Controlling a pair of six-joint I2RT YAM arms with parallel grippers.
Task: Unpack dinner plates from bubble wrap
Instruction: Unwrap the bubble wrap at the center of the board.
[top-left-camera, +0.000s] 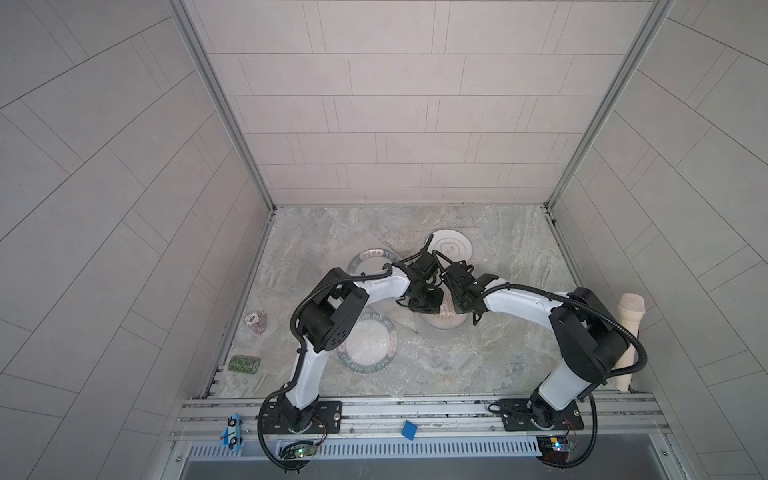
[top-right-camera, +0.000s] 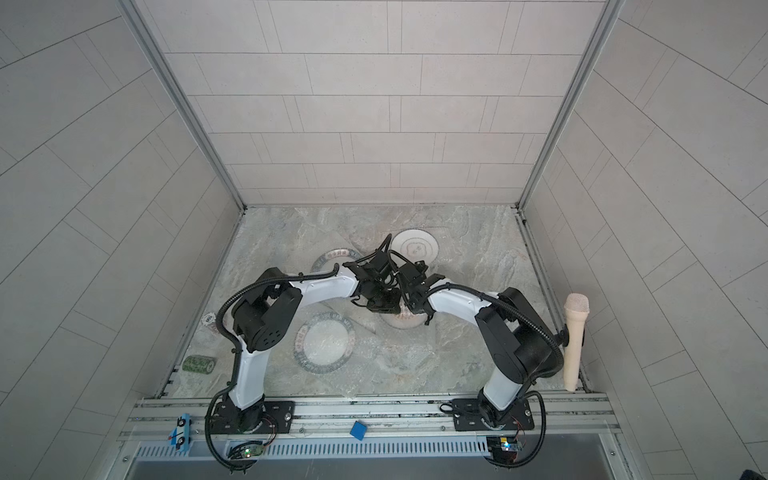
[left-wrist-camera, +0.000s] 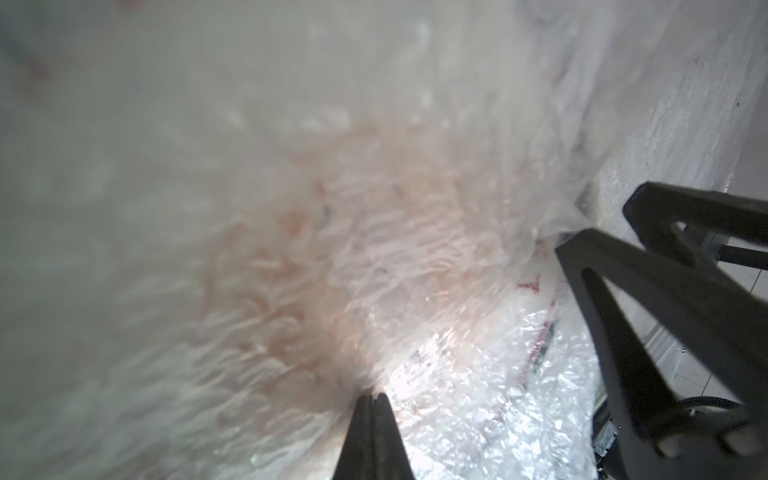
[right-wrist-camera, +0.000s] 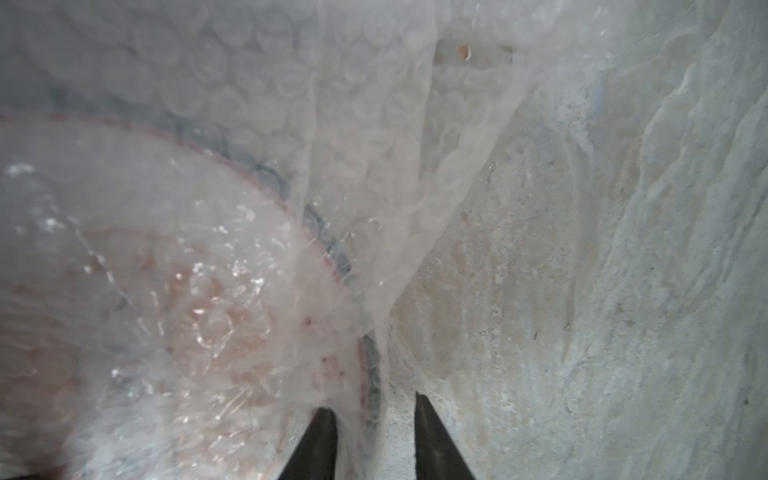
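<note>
Though wrap (right-wrist-camera: 365, 187) drapes, plate (right-wrist-camera: 166, 291) (orange-centred) shows.

sunburst plate (top-left-camera: 446, 322) mostly hidden under left hand (top-left-camera: 424, 305) and right hand (top-left-camera: 464, 308) in both top views; far green-rim plate (top-left-camera: 368, 257) part-covered by left arm (top-left-camera: 374, 289); rim lettering too small to read; bubble wrap (left-wrist-camera: 291, 257) blurred in left wrist view

Before me, the middle plate (top-left-camera: 444, 321) lies under bubble wrap (right-wrist-camera: 365, 187); far plate (top-left-camera: 451, 248) behind it, far-left plate (top-left-camera: 368, 261) and near-left plate (top-left-camera: 368, 347) leftward.
</note>
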